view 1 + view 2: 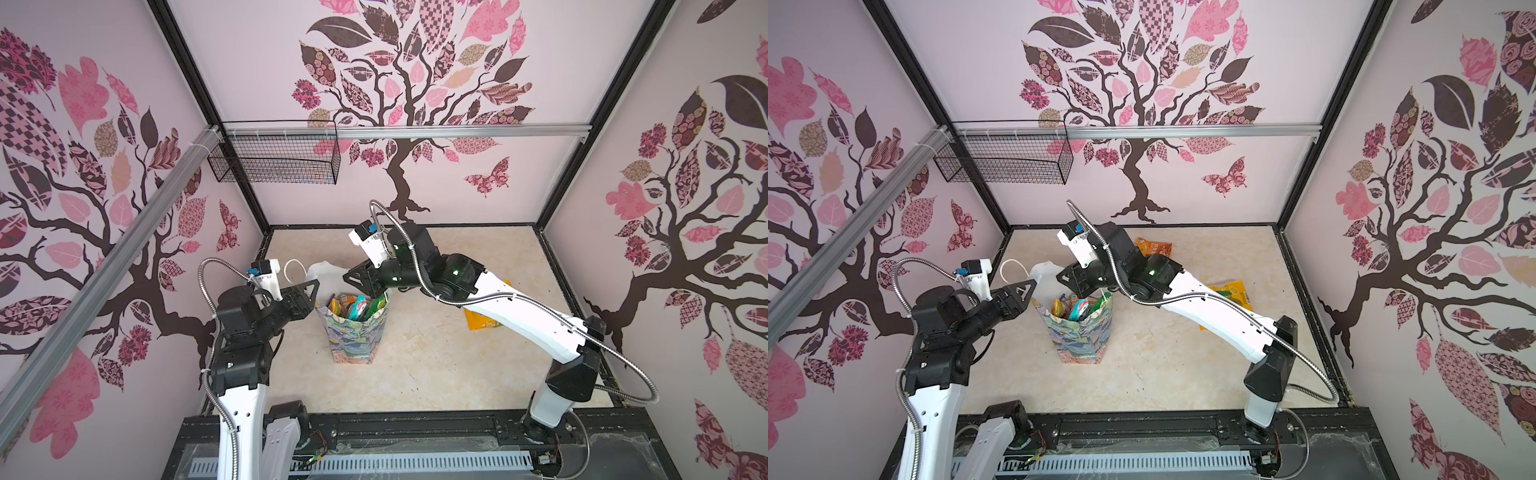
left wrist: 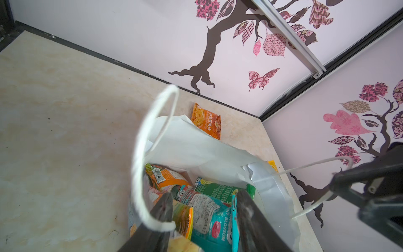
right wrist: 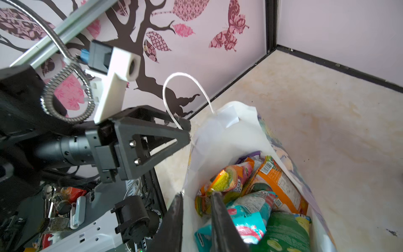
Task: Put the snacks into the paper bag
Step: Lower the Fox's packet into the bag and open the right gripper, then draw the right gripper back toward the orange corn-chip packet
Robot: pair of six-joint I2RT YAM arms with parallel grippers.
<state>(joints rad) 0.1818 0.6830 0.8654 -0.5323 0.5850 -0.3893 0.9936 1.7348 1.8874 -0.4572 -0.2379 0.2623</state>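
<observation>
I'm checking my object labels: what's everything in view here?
paper bag: one, blue-green print outside, white inside; upright mid-table
cord handles: two, white; on the bag's rim
snacks: at least five visible, orange, teal, green, purple; inside the bag
orange packet: one, orange; on the table near the back wall
yellow packet: one, yellow; on the table, partly under the right arm
wire basket: one, black; hanging on the back-wall rail
table: one, beige marbled; enclosure floor
left hand: one, black, open; at the bag's rim beside a handle
right hand: one, black, slightly open; over the bag's mouth
</observation>
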